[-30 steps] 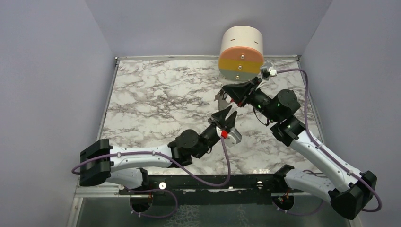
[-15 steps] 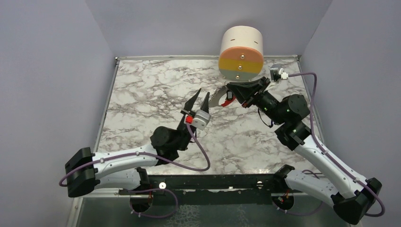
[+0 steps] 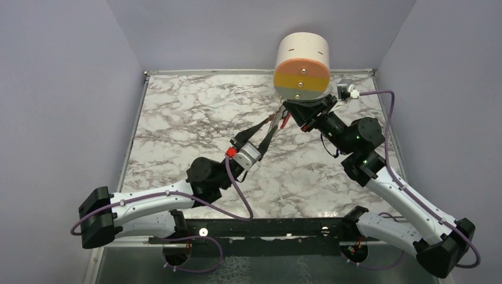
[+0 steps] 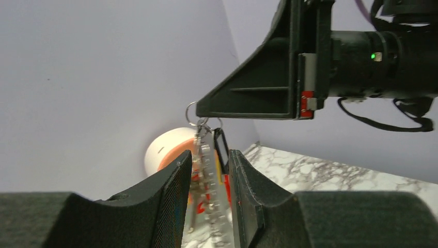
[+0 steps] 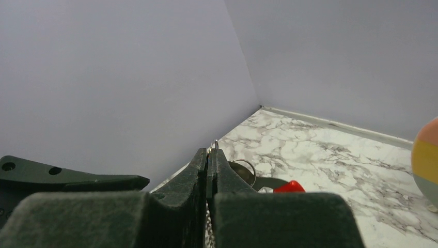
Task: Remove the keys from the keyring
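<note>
Two tools meet at one hanging keyring, held up above the marble counter.
One short silver link chain drops from one thin ring, which is pinched in the clenched right tool. One dark-headed key dangles just beside the chain. The left tool is released, its jaws apart on either side of chain and key. One red piece shows below; whether key or clip, I cannot tell.
</note>
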### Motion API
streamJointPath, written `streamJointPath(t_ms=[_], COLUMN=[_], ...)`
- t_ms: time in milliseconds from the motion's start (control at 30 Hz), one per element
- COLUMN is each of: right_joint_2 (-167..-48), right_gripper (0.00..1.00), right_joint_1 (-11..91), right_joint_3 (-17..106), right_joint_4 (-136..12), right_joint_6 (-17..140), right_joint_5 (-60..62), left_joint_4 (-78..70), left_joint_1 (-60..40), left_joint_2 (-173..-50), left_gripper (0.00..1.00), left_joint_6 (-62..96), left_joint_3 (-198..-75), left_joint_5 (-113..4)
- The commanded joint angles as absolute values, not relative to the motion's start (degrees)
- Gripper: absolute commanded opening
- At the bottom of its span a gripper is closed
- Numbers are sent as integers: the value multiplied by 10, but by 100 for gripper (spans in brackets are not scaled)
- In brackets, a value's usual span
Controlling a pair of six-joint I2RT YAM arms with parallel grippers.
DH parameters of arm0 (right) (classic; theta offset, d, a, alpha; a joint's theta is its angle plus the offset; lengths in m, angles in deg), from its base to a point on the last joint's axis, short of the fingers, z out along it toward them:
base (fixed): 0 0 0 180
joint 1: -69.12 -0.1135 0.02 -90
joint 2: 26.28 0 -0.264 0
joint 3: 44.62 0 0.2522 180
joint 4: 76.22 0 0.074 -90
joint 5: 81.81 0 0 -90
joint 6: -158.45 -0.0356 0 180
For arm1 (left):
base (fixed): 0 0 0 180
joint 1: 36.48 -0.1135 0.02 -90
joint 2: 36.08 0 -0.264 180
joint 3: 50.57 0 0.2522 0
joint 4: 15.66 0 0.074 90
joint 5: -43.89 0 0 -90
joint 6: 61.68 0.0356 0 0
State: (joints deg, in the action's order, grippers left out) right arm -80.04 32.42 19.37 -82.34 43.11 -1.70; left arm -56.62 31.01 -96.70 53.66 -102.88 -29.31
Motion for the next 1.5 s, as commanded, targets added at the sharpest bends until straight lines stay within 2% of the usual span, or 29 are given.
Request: streamJointPath(t_ms=[0, 300, 833, 1467], right_joint_2=[-804, -816, -823, -820], right_gripper=[2, 2, 2, 2], right_joint_1=[319, 305, 261, 251], right_joint_3=[190, 190, 202, 199], right_joint_4=[-861, -870, -871, -869], right_joint_6=[439, 446, 483, 482], right_joint_5=[5, 16, 54, 47], left_joint_4=[-568, -596, -769, -835], left_joint_1=[318, 328, 331, 339], left_joint_2=[-970, -1010, -1093, -1132], left_gripper=[34, 33, 25, 24], left_joint_6=[488, 482, 574, 637], left_joint_3=[-1046, -1064, -1024, -1028], left_joint_5=[-343, -361, -231, -229])
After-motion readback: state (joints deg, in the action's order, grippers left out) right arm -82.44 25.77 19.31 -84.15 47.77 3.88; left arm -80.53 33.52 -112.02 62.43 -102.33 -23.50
